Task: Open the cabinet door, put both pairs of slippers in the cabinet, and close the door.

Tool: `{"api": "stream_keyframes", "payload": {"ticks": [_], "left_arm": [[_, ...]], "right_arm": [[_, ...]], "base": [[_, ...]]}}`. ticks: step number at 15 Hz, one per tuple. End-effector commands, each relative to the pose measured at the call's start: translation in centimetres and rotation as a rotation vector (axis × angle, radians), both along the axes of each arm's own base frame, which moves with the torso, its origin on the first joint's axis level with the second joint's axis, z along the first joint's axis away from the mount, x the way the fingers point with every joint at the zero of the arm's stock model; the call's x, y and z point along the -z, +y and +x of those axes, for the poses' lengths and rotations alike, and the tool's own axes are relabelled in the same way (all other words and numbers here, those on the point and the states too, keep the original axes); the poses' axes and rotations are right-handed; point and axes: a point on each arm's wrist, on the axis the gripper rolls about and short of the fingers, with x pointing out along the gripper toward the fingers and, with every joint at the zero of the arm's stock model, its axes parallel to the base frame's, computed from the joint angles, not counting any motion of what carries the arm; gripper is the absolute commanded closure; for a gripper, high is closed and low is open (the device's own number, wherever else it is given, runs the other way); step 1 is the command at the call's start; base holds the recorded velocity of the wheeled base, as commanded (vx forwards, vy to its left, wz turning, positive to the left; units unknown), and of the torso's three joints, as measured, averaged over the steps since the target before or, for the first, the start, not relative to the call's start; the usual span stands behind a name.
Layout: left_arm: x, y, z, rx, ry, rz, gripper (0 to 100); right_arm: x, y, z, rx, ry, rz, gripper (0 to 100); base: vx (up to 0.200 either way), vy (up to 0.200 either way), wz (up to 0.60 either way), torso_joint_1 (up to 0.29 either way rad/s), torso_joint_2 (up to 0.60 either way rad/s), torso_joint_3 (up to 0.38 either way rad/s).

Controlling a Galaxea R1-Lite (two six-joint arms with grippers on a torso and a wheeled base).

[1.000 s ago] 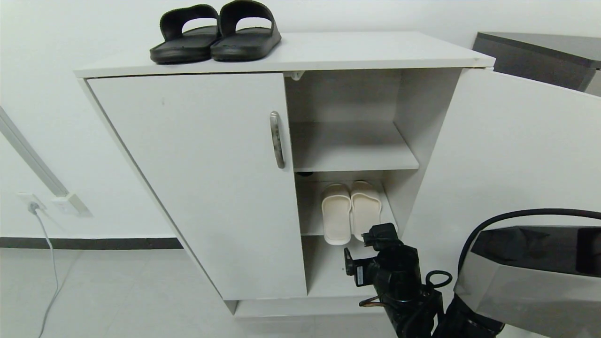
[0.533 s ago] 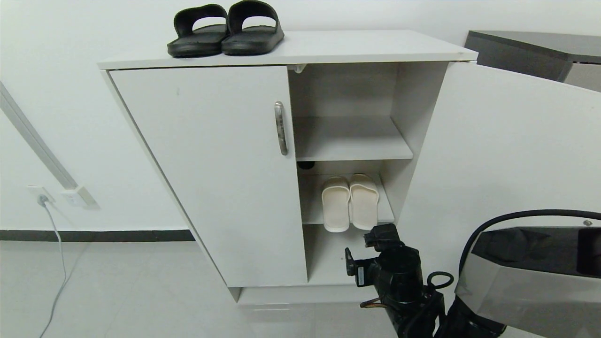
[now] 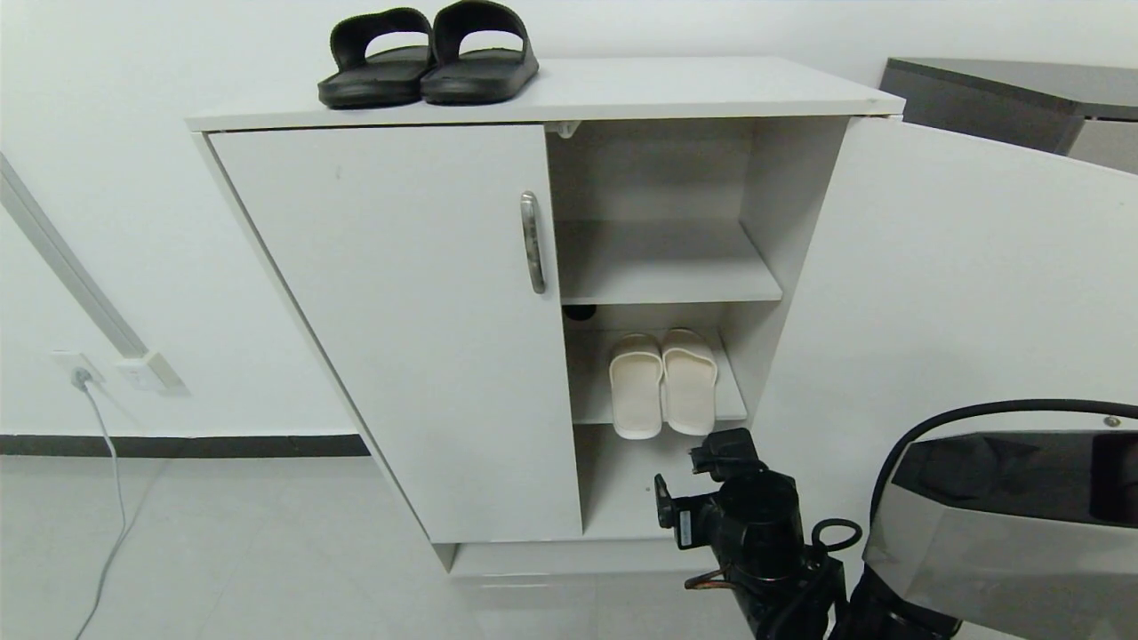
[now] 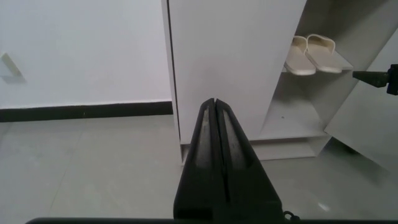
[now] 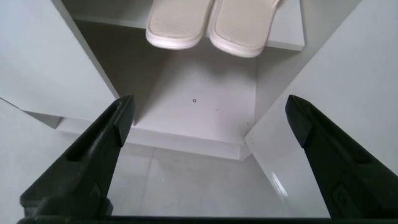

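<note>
Head view: white slippers (image 3: pixel 637 391), toes toward rear of cabinet (image 3: pixel 711 84)

The white cabinet (image 3: pixel 640 87) is standing against the wall with its right door (image 3: pixel 933 284) hanging wide open, while the left door (image 3: pixel 400 311) is sitting shut – its metal handle (image 3: pixel 532 242) is running upright along the inner edge. The black slippers (image 3: pixel 428 67) are sitting side by side on the cabinet top, toward its left end. The white slippers (image 3: pixel 662 384) are lying as a pair on the middle shelf (image 3: pixel 587 391) inside, toes pointing in, and the upper shelf (image 3: pixel 667 267) is sitting just above them. The right arm (image 3: pixel 756 533) is hovering low in front of the bottom compartment. A cable (image 3: pixel 111 498) is trailing from the wall socket (image 3: pixel 76 369) down to the floor (image 3: pixel 222 551).
</note>
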Motion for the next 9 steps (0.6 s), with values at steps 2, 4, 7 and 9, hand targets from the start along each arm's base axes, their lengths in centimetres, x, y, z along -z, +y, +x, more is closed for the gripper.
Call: {"api": "stream_keyframes", "payload": {"ticks": [2, 4, 7, 9], "left_arm": [[0.0, 0.0, 0.01, -0.002, 0.001, 0.001, 100], [0.0, 0.0, 0.01, 0.001, 0.001, 0.0, 100], [0.01, 0.0, 0.01, 0.001, 0.002, 0.001, 100], [0.01, -0.01, 0.01, 0.0, 0.002, 0.001, 100]], "right_arm": [[-0.05, 0.01, -0.01, 0.0, -0.001, 0.002, 0], [-0.02, -0.06, 0.01, 0.001, 0.0, 0.001, 0], [-0.02, -0.02, -0.03, 0.001, 0.0, 0.0, 0], [-0.02, -0.02, -0.03, 0.001, 0.0, 0.0, 0]], "base": [[0.0, 0.0, 0.0, 0.004, 0.0, 0.028], [0.0, 0.0, 0.0, 0.002, 0.0, 0.137], [0.0, 0.0, 0.0, 0.002, 0.01, 0.188], [0.0, 0.0, 0.0, 0.002, 0.0, 0.205]]}}
